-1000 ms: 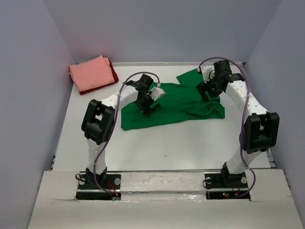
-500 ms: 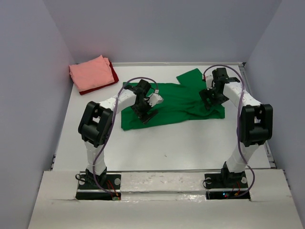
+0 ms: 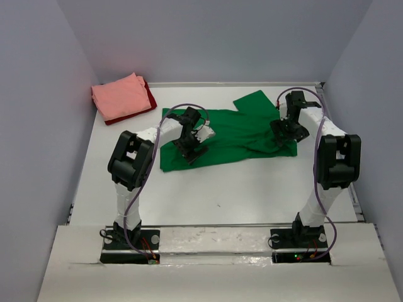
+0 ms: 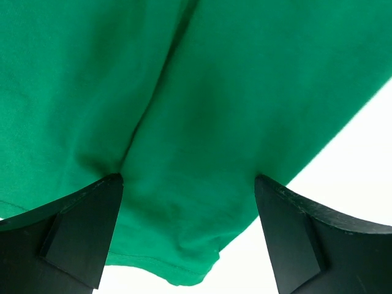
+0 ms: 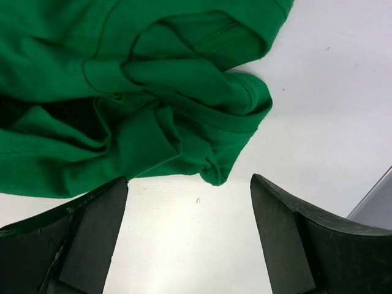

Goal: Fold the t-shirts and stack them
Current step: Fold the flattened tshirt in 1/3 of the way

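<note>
I see the green t-shirt (image 3: 239,129) spread mid-surface (image 3: 252,189). My left jaws stand wide over its near-left hem corner, and my right jaws stand wide over its bunched right edge. Bare room lies nearside. The pink tee (image 3: 118,95) sits folded on the dark red tee (image 3: 150,97) in the far-left corner.

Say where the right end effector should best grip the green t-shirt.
Probably the bunched corner of the green t-shirt, from straight above with the right end effector: its raised folds give open jaws cloth to pinch; elsewhere it lies flat.
</note>
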